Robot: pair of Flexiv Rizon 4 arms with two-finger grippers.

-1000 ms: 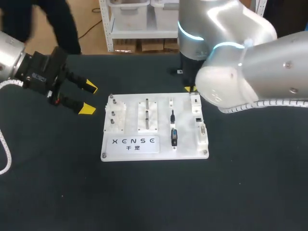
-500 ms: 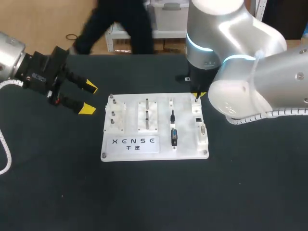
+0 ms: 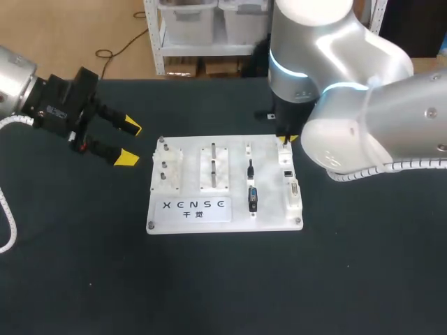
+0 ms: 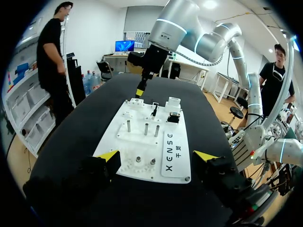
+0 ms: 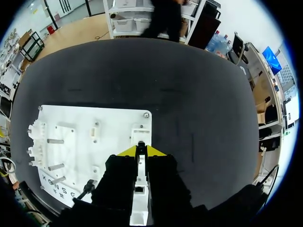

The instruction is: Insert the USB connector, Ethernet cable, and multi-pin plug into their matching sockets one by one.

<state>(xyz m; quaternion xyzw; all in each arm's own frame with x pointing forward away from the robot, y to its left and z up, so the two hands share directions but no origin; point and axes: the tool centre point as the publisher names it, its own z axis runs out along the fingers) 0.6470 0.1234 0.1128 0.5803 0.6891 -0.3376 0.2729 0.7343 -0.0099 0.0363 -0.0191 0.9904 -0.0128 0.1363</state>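
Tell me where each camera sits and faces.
Head view: above, behind, looking down on the white board; left arm and right arm show.
Left wrist view: off the board's end, facing along it toward the right pincer; left pincer shows, open.
Right wrist view: over the board's corner, looking down; right pincer shows.
All share the board.

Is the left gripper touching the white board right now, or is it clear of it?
Apart. The head view shows a strip of dark table between the left gripper with its open yellow tips and the white board, off the board's left edge.
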